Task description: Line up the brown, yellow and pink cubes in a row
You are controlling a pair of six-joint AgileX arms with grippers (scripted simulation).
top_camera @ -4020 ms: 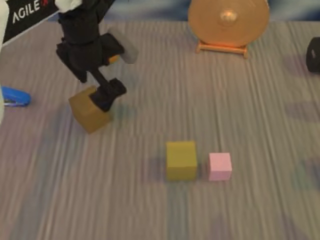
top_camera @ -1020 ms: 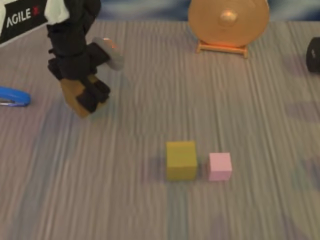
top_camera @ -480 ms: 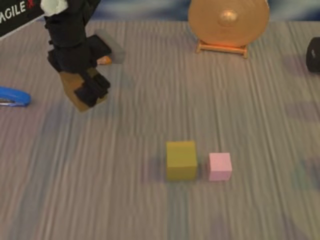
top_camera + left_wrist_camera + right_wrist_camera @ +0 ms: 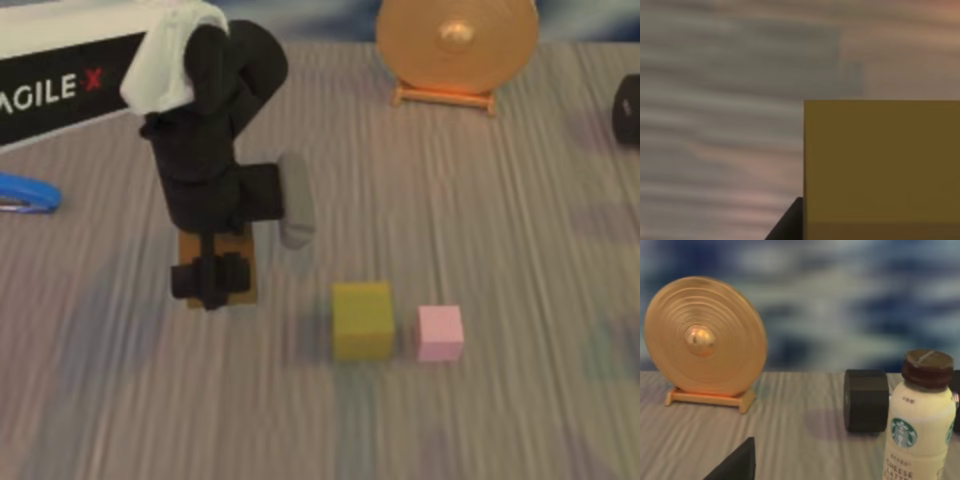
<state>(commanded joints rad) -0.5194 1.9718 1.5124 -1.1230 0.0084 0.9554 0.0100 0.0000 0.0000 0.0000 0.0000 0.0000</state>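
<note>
The counter (image 4: 480, 420) is grey, streaked wood grain; behind its far edge the backdrop is a blurred blue and white. The left gripper (image 4: 212, 280) hangs left of centre, its jaws clamped on the brown cube (image 4: 238, 262), which sits just left of the yellow cube (image 4: 362, 319) with a gap between them. The pink cube (image 4: 440, 332) lies just right of the yellow one, apart from it, the two roughly level. In the left wrist view the brown cube (image 4: 880, 170) fills the near corner. At the far edge stands a gong (image 4: 457, 40) on its stand; a blue stapler (image 4: 28, 193) lies at the left edge, a dark dumbbell (image 4: 627, 108) at the right. The right wrist view shows a bottle (image 4: 920, 420) beside the dumbbell; I cannot tell how the right jaws stand. The near edge of the counter, in front of the cubes, lies open.
</note>
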